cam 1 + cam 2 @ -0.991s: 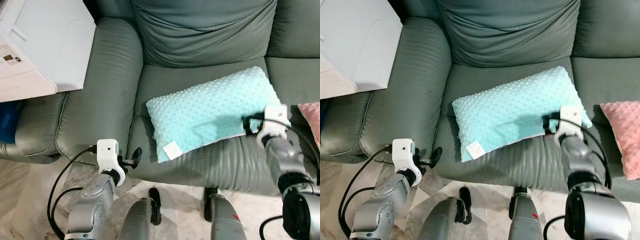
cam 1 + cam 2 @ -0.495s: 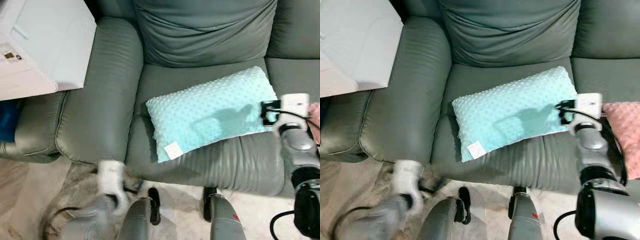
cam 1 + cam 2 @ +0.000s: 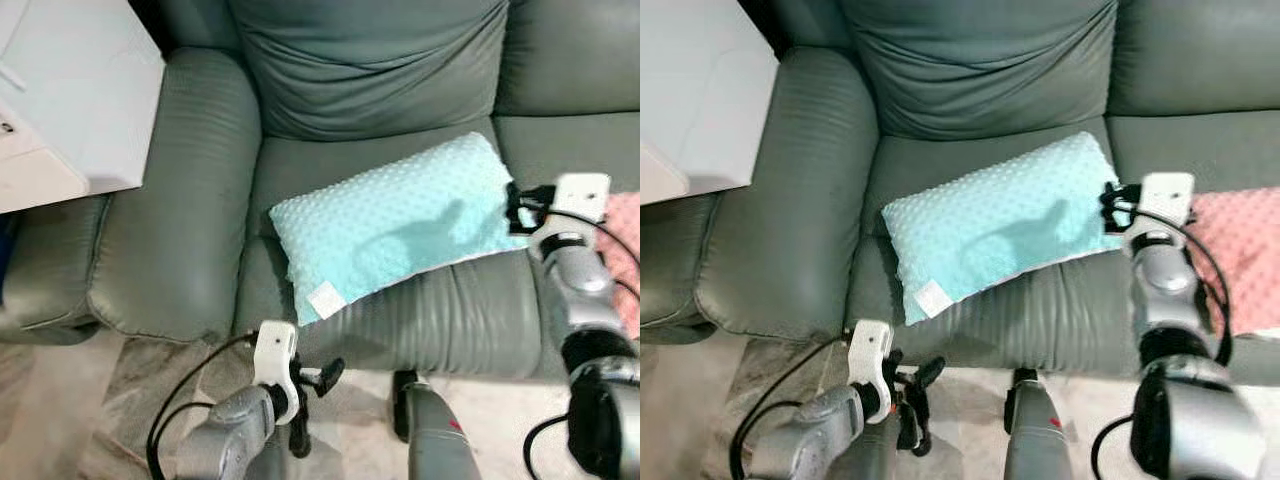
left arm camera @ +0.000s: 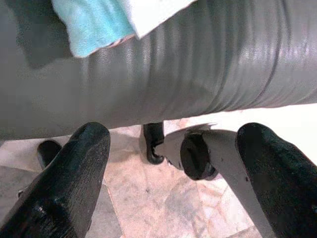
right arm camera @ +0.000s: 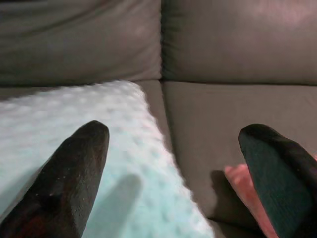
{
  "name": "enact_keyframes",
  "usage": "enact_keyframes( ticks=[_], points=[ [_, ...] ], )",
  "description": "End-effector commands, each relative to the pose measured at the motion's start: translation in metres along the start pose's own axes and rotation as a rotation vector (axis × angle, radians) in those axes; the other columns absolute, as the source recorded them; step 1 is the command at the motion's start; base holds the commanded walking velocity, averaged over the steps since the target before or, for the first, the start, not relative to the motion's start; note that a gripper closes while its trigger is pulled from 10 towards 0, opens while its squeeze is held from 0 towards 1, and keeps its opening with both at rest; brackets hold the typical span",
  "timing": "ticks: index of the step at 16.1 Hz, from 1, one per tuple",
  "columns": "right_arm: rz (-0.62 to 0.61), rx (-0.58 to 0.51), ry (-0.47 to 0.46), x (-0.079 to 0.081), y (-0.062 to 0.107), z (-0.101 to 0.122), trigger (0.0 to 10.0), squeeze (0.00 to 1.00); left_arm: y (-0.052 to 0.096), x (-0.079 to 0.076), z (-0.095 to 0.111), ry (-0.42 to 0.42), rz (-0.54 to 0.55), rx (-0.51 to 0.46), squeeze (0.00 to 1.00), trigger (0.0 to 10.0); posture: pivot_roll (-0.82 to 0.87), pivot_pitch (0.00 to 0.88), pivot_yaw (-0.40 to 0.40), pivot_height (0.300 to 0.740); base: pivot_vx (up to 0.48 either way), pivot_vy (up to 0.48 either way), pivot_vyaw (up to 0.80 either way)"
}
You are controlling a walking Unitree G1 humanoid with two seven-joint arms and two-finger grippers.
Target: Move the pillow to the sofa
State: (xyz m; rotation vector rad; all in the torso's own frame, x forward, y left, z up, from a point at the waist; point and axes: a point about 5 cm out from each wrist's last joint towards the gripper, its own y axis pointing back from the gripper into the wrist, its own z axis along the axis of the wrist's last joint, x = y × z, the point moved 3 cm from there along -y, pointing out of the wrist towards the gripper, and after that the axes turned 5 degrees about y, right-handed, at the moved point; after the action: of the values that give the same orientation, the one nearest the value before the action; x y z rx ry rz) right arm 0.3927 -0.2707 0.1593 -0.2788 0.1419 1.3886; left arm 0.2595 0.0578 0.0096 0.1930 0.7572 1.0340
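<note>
A turquoise dotted pillow [image 3: 395, 235] lies slanted on the seat of the grey-green sofa [image 3: 200, 200], with a white tag at its front corner. My right gripper [image 3: 515, 205] hovers at the pillow's right end. In the right wrist view it [image 5: 173, 131] is open, one finger [image 5: 74, 168] over the pillow [image 5: 74, 124] and nothing held. My left gripper [image 3: 320, 378] hangs low in front of the seat edge. It [image 4: 173, 134] is open and empty, facing the seat front below the pillow's corner [image 4: 94, 25].
A pink pillow [image 3: 625, 240] lies on the neighbouring seat at the right. A white cabinet [image 3: 70, 90] stands beyond the sofa's left armrest. My own legs [image 3: 430, 440] stand on the marbled floor close to the seat front.
The camera has shifted. My right gripper slid from over the pillow's front right edge out to its right end. My left arm swung rightward along the seat front. The pillow stays put.
</note>
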Motion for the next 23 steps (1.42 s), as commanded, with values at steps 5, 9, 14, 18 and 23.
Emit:
enact_keyframes(
  ticks=[5, 9, 14, 18, 23],
  points=[
    [0.184, 0.147, -0.052, 0.051, 0.087, -0.043, 10.0, 0.0, -0.026, -0.002, -0.01, 0.046, 0.052, -0.111, 0.0, 10.0, -0.23, 0.424, 0.075, 0.74, 0.0, 0.0, 0.0],
    [0.177, 0.154, -0.098, 0.054, 0.119, -0.026, 10.0, 0.0, -0.034, -0.01, -0.014, -0.017, 0.093, -0.176, 0.0, 10.0, -0.28, 0.444, 0.045, 0.74, 0.0, 0.0, 0.0],
    [0.276, 0.36, -0.099, 0.071, 0.164, -0.034, 10.0, 0.0, -0.037, -0.006, -0.011, -0.163, 0.167, -0.241, 0.0, 10.0, -0.29, 0.446, 0.019, 0.74, 0.0, 0.0, 0.0],
    [0.297, 0.44, -0.121, 0.08, 0.186, -0.039, 10.0, 0.0, -0.032, 0.012, -0.002, -0.248, 0.227, -0.276, 0.0, 10.0, -0.29, 0.445, 0.024, 0.74, 0.0, 0.0, 0.0],
    [0.507, 0.495, -0.265, 0.111, 0.217, -0.024, 10.0, 0.0, -0.029, 0.031, -0.014, -0.415, 0.339, -0.214, 0.0, 10.0, -0.32, 0.456, 0.014, 0.74, 0.0, 0.0, 0.0]
  ],
)
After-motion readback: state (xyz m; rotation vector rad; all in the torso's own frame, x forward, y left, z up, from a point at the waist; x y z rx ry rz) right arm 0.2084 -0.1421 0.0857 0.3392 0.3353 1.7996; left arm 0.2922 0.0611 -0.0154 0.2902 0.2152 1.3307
